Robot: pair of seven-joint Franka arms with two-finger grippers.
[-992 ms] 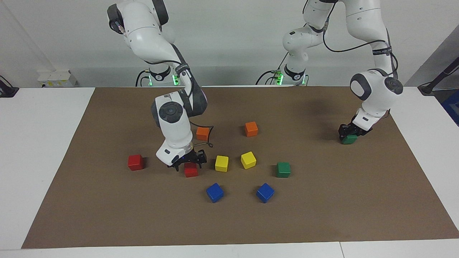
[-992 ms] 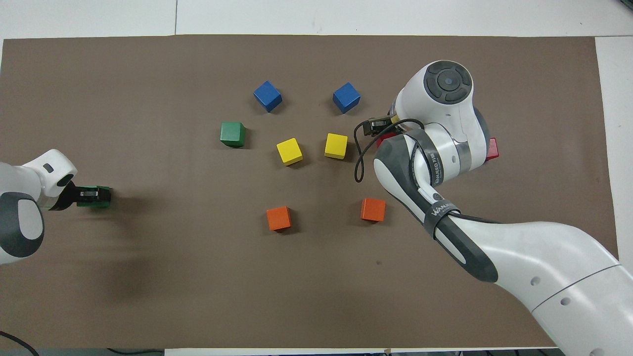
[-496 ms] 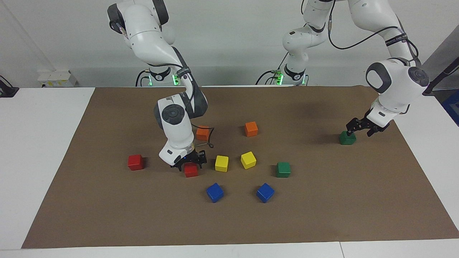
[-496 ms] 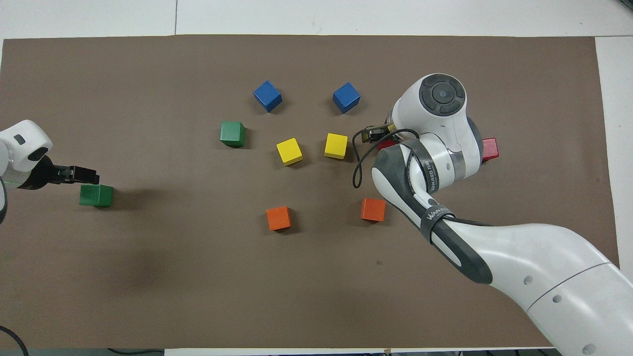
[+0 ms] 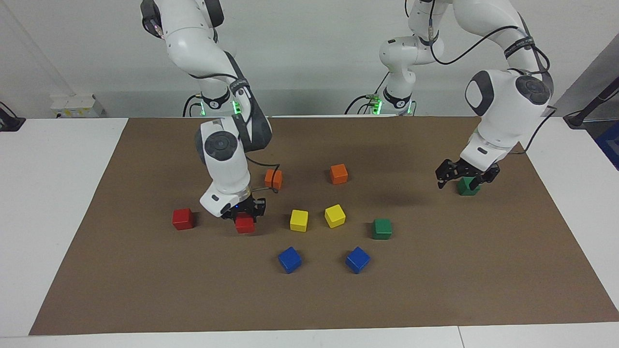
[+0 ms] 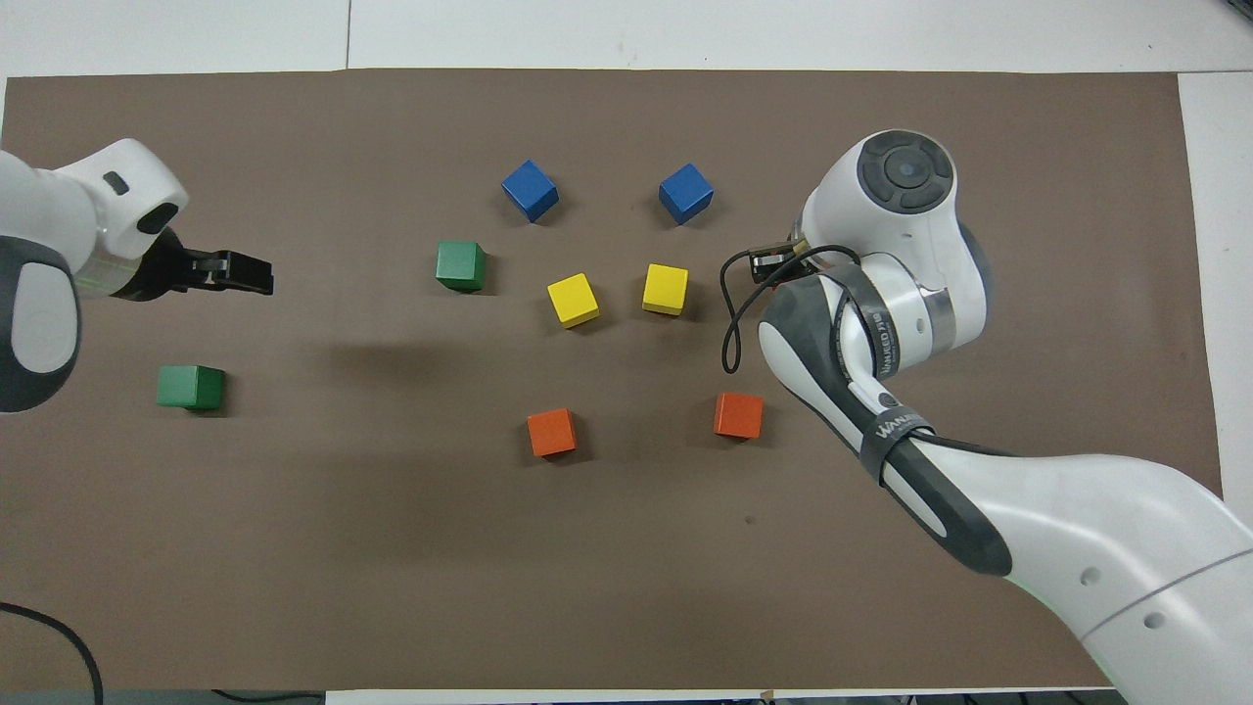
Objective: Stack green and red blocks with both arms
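My right gripper (image 5: 243, 215) is shut on a red block (image 5: 244, 225) and holds it just above the brown mat. The second red block (image 5: 183, 218) sits on the mat beside it, toward the right arm's end. The right arm hides both red blocks in the overhead view. One green block (image 5: 468, 186) (image 6: 190, 386) sits alone near the left arm's end. The other green block (image 5: 382, 228) (image 6: 460, 265) sits beside the yellow cubes. My left gripper (image 5: 464, 174) (image 6: 256, 279) is open and empty, raised over bare mat between the two green blocks.
Two orange cubes (image 5: 273, 179) (image 5: 339, 173), two yellow cubes (image 5: 299, 220) (image 5: 334, 215) and two blue cubes (image 5: 289, 259) (image 5: 357, 259) sit mid-mat (image 5: 145, 290). White table borders the mat.
My left gripper let go of the green block, rose and swung away from it. My right gripper closed on the red block and carried it a little toward the other red block.
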